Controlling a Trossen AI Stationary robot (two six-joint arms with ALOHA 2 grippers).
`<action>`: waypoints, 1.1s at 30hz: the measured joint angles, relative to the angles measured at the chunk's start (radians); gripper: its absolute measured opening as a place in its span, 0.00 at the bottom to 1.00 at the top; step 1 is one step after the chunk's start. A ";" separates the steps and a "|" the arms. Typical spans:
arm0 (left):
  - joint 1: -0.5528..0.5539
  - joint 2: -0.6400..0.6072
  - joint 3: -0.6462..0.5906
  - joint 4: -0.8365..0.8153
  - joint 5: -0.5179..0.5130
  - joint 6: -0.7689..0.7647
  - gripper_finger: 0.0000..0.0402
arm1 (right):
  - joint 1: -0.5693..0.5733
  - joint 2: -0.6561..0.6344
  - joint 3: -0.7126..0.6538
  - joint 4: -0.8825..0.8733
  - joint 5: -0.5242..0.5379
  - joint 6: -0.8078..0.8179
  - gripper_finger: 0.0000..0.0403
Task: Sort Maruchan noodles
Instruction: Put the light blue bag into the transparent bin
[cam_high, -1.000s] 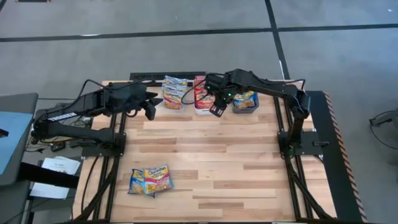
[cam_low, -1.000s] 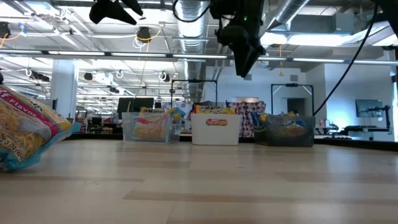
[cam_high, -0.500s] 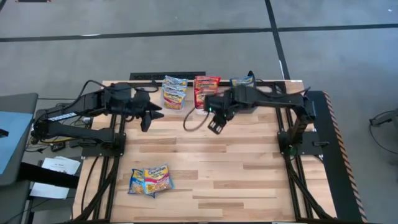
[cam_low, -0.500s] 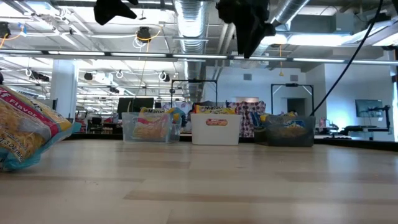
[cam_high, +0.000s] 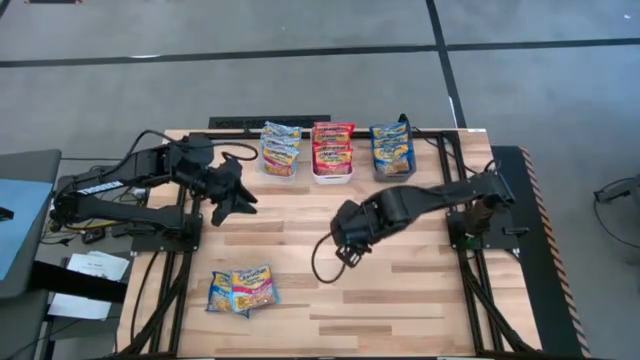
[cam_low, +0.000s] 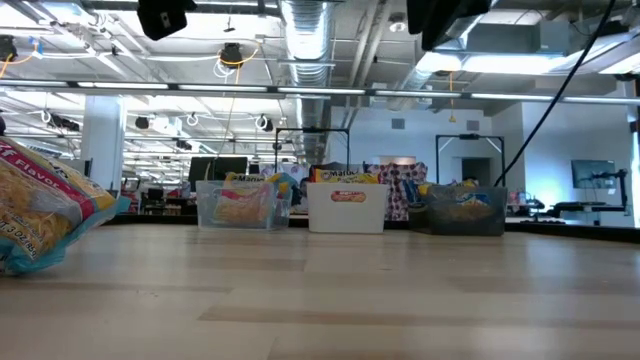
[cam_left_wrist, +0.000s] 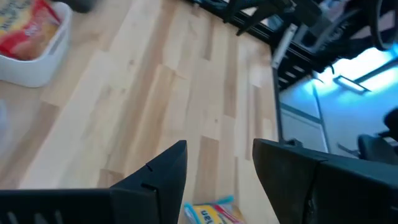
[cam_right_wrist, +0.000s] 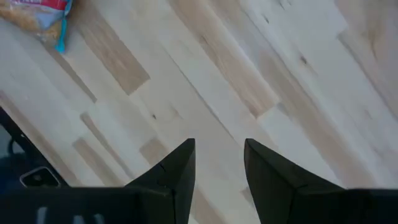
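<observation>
Pale wooden planks make up the worktop (cam_high: 400, 300), with an open hall of pipes and ceiling lights behind it. Two noodle packets (cam_high: 242, 290) lie flat, overlapping each other, near the front left corner (one of them fills the near left edge of the low view). At the back edge stand three bins in a row, each holding more packets: the clear bin (cam_high: 280, 150) on the left, the white bin (cam_high: 331, 152) in the middle, the grey bin (cam_high: 392, 150) on the right. My right pincer (cam_high: 345, 248) hangs over bare planks near the middle of the worktop, fingers apart with nothing between them. My left pincer (cam_high: 243, 203) hovers above the left part of the worktop, well short of the two loose packets, its fingers apart and empty too.
</observation>
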 joint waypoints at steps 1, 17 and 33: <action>-0.005 0.000 0.000 -0.001 0.009 0.000 0.43 | 0.014 0.000 0.000 0.000 0.002 0.027 0.40; -0.160 0.010 0.000 -0.107 -0.008 -0.083 0.43 | 0.181 0.000 -0.075 -0.048 0.029 0.188 0.40; -0.212 0.055 -0.005 -0.241 -0.100 -0.240 0.43 | 0.208 0.001 -0.130 -0.102 0.004 -0.141 0.40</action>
